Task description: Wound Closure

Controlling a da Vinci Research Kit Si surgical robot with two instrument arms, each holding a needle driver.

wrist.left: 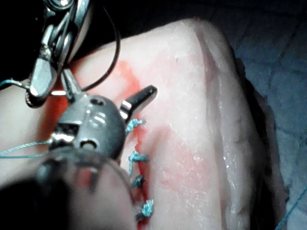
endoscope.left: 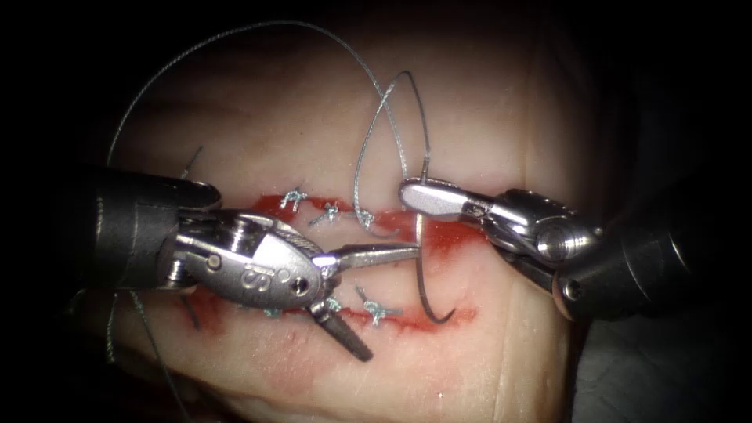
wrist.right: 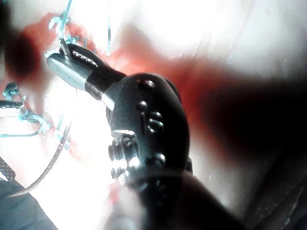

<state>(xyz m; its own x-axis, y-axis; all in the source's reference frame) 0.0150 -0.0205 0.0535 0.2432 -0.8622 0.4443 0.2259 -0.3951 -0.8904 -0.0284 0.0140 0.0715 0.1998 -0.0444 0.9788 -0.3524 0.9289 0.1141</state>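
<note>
My right tool (endoscope.left: 409, 191) comes in from the right, shut on the curved needle (endoscope.left: 423, 274) close to its tail end. The needle hangs down across the tissue (endoscope.left: 486, 125) from the upper stitched cut (endoscope.left: 439, 231) to the lower red line (endoscope.left: 407, 317). Its point (endoscope.left: 453, 313) lies bare above the surface, not in the tissue. Grey thread (endoscope.left: 368, 149) loops up from the tail and away to the far left. My left tool (endoscope.left: 391, 302) stands open and holds nothing; its upper jaw tip almost touches the needle's mid-curve. The needle (wrist.right: 48, 167) and right tool (wrist.right: 64, 57) appear again close up.
Several knotted stitches (endoscope.left: 329, 211) sit along the upper cut and more (endoscope.left: 376, 312) along the lower line, with red fluid (endoscope.left: 450, 235) around both. The same stitches (wrist.left: 136, 158) run beside the left tool (wrist.left: 108, 93). Thread (endoscope.left: 157, 360) trails off under the left shaft.
</note>
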